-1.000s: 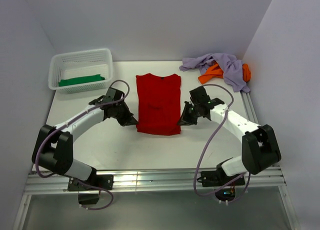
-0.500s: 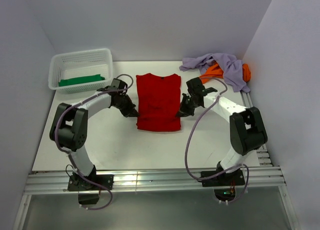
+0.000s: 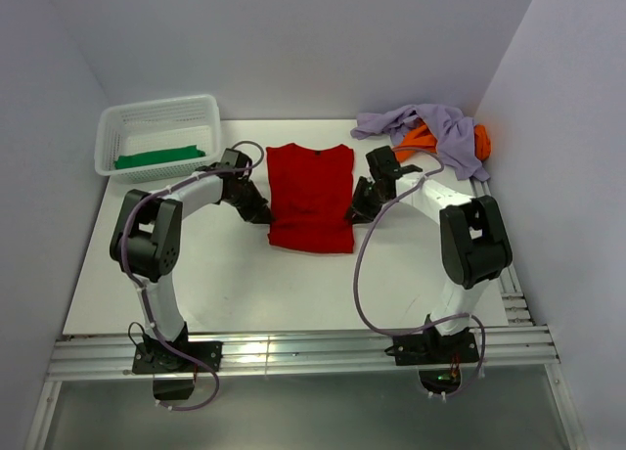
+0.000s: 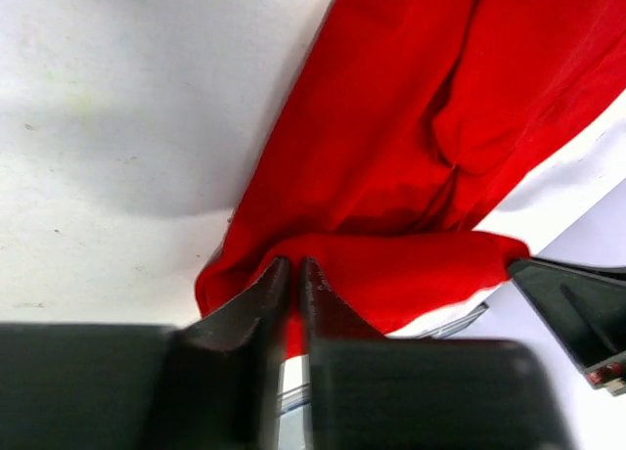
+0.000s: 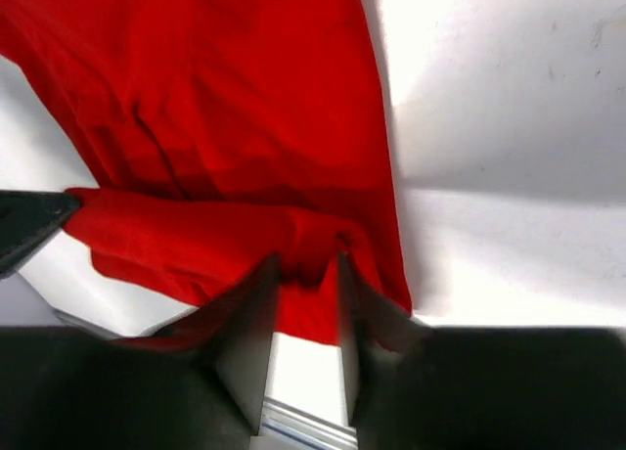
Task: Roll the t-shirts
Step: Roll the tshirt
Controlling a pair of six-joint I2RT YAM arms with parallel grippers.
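Note:
The red t-shirt (image 3: 311, 196) lies flat mid-table, collar at the far end, its near hem turned over into a thick fold (image 4: 391, 274) (image 5: 196, 235). My left gripper (image 3: 262, 215) (image 4: 294, 266) sits at the fold's left end, its jaws a sliver apart with red cloth pinched between them. At the fold's right end, my right gripper (image 3: 354, 213) (image 5: 305, 264) has its jaws parted, a bunch of red cloth lying loosely between the tips. A green t-shirt (image 3: 158, 157) lies in the basket. Lavender (image 3: 430, 127) and orange (image 3: 416, 145) t-shirts are piled at the far right.
The white mesh basket (image 3: 156, 105) stands at the far left corner. White walls close the table on the left, back and right. A metal rail (image 3: 293, 352) runs along the near edge by the arm bases.
Both grippers moved away from the near edge, carrying the hem up over the shirt, so the shirt looks shorter. The right jaws have spread apart; the left have barely eased.

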